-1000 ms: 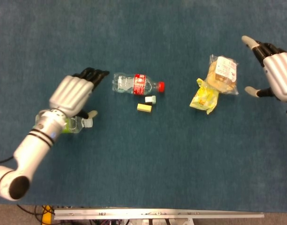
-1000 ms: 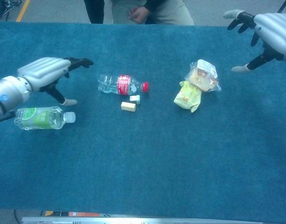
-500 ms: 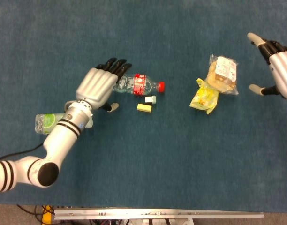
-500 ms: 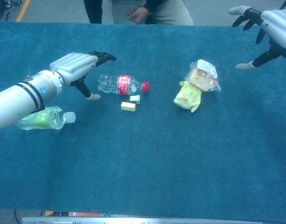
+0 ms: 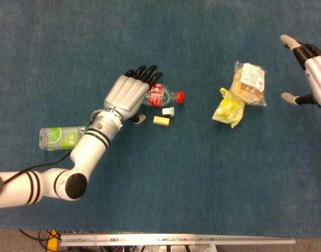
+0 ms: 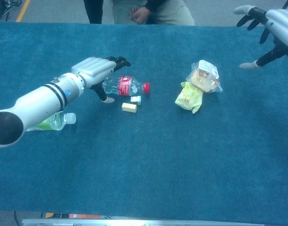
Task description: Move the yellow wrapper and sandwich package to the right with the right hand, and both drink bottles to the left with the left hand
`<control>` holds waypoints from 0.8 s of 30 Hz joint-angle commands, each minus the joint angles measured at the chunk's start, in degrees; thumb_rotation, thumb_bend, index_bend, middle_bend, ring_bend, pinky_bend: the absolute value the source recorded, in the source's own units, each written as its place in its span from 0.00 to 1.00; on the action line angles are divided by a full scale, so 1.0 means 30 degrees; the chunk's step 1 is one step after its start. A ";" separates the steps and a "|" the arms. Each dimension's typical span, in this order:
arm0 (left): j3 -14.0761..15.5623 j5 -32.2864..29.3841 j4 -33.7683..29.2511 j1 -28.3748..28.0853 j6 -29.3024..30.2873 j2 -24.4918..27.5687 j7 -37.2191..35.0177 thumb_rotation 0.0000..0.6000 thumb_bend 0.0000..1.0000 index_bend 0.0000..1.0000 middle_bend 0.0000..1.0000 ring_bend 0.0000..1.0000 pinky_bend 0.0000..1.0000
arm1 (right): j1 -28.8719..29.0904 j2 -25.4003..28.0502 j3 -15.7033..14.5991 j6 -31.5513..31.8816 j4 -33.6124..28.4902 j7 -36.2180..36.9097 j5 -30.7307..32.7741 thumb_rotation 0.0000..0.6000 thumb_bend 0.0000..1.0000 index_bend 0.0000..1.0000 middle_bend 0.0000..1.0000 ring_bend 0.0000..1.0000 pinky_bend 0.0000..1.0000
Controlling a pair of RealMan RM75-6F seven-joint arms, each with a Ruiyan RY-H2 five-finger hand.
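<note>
Four task items on your table [image 5: 213,199], none held. Item one, the green-label bottle [image 5: 60,137]: lying on its side near the left edge, partly behind your left forearm in the chest view; judged already delivered. Item two, the red-label bottle [image 5: 161,96]: lying on its side near the table's middle, red cap pointing toward the right edge; not yet moved. Items three and four, the sandwich package [image 5: 249,84] and the yellow wrapper [image 5: 228,109]: touching each other, right of the middle, toward the far edge; whether they count as delivered you must judge, since they sit well short of the right edge. Extras: a small yellow block [image 5: 161,121] and a small pale piece [image 5: 168,111], just beside the red-label bottle on its near side. Your left hand [image 5: 128,94]: fingers extended and apart, spread over the clear end of the red-label bottle, no grip closed; actual contact cannot be told. Your right hand [image 6: 272,28]: fingers spread, holding nothing, raised near the far right corner, well apart from the sandwich package.
</note>
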 commanded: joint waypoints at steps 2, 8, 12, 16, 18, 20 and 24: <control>-0.0077 -0.0300 0.1002 -0.0318 0.0056 -0.0707 0.0101 1.00 0.20 0.11 0.06 0.00 0.15 | -0.0038 0.0043 -0.0008 -0.0040 0.0118 0.0105 0.0026 1.00 0.04 0.00 0.25 0.26 0.44; -0.0274 -0.0215 0.2317 -0.0371 0.0288 -0.1545 -0.0426 1.00 0.20 0.21 0.14 0.03 0.15 | -0.0089 0.0052 -0.0016 -0.0077 0.0252 0.0235 0.0046 1.00 0.04 0.00 0.25 0.26 0.44; -0.0394 -0.0110 0.3075 -0.0369 0.0142 -0.1955 -0.0905 1.00 0.20 0.26 0.17 0.06 0.15 | -0.0099 0.0071 0.0002 -0.0112 0.0260 0.0307 0.0063 1.00 0.04 0.00 0.25 0.26 0.44; -0.0537 0.0141 0.3781 -0.0361 0.0084 -0.2353 -0.1406 1.00 0.20 0.28 0.19 0.09 0.15 | -0.0122 0.0091 0.0008 -0.0127 0.0268 0.0338 0.0093 1.00 0.04 0.00 0.25 0.26 0.44; -0.0511 0.0168 0.4097 -0.0362 -0.0047 -0.2465 -0.1486 1.00 0.20 0.29 0.21 0.11 0.16 | -0.0138 0.0102 0.0007 -0.0131 0.0289 0.0330 0.0121 1.00 0.04 0.00 0.25 0.26 0.44; -0.0437 0.0143 0.4297 -0.0350 -0.0209 -0.2505 -0.1489 1.00 0.20 0.29 0.22 0.13 0.17 | -0.0159 0.0124 0.0014 -0.0127 0.0294 0.0346 0.0147 1.00 0.04 0.00 0.25 0.26 0.44; -0.0429 0.0208 0.4578 -0.0227 -0.0284 -0.2607 -0.1756 1.00 0.21 0.33 0.28 0.20 0.24 | -0.0203 0.0171 0.0028 -0.0110 0.0298 0.0401 0.0179 1.00 0.04 0.00 0.25 0.26 0.44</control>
